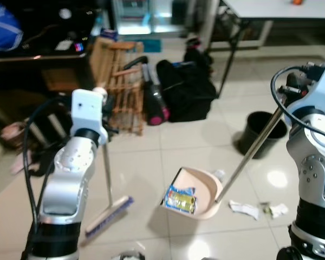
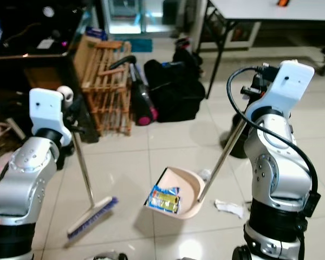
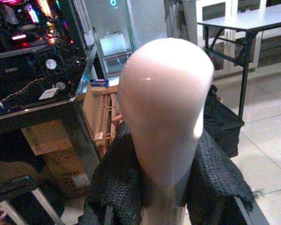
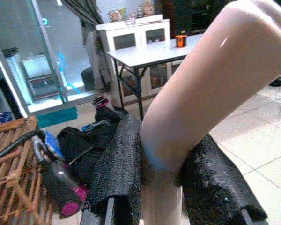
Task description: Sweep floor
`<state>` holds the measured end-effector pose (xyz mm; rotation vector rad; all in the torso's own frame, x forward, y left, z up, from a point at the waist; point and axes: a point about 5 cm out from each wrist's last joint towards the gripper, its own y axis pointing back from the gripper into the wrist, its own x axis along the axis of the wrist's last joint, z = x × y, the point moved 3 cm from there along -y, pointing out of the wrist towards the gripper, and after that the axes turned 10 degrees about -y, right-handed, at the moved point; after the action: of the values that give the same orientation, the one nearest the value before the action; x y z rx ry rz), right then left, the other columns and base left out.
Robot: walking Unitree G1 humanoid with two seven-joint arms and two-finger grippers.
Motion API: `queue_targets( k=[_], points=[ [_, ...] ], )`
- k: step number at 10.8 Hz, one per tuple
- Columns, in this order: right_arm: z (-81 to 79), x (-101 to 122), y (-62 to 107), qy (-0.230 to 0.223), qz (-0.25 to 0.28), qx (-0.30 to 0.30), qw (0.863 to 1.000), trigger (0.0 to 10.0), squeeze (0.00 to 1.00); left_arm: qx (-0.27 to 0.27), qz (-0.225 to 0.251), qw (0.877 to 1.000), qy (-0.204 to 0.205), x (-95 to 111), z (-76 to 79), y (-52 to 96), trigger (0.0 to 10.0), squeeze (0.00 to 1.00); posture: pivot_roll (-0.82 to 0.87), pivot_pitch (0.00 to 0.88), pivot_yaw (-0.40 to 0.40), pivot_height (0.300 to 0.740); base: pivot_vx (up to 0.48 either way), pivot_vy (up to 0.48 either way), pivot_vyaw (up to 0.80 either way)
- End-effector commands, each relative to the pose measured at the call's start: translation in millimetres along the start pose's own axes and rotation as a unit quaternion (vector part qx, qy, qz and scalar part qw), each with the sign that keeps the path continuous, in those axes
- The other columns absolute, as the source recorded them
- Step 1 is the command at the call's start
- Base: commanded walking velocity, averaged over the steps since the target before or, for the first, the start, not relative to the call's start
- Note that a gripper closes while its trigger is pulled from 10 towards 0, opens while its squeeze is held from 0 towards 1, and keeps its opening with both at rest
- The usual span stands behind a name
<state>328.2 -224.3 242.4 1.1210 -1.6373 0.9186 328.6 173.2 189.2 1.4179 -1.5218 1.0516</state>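
My left gripper [image 3: 161,187] is shut on the pale rounded top of the broom handle [image 3: 165,103]. The broom stands on the tiles at my left, and its blue-bristled head [image 1: 109,215] rests on the floor. My right gripper [image 4: 161,183] is shut on the pale grip of the dustpan handle [image 4: 201,79]. The metal shaft [image 1: 249,157] slants down to the beige dustpan [image 1: 207,187], which is held just above the floor in the middle. A blue and yellow wrapper [image 1: 180,199] lies inside it. White paper scraps [image 1: 245,208] lie on the tiles just right of the pan.
A black bin [image 1: 260,132] stands behind the dustpan shaft at the right. A wooden rack [image 1: 122,89], a stick vacuum [image 1: 154,100] and a black bag [image 1: 187,89] crowd the back. A white table [image 1: 281,8] stands far right, a dark desk far left.
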Motion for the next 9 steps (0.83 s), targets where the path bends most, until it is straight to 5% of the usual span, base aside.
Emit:
queue_targets(
  k=[1, 9],
  points=[
    [-5.4, 11.3, -0.3, -0.007, 0.019, 0.011, 1.0, 10.0, 0.0, 0.008, 0.024, 1.0, -0.007, 13.1, -3.7, -1.2, 10.0, 0.0, 0.01, 0.077, 0.014, 0.74, 0.398, 0.0, 0.0],
    [-12.1, 20.7, -4.5, -0.049, 0.046, 0.021, 0.998, 10.0, 0.0, 0.015, 0.032, 0.999, -0.017, 16.1, -7.8, -0.8, 10.0, 0.0, 0.03, 0.046, 0.015, 0.74, 0.422, 0.0, 0.0]
  ],
)
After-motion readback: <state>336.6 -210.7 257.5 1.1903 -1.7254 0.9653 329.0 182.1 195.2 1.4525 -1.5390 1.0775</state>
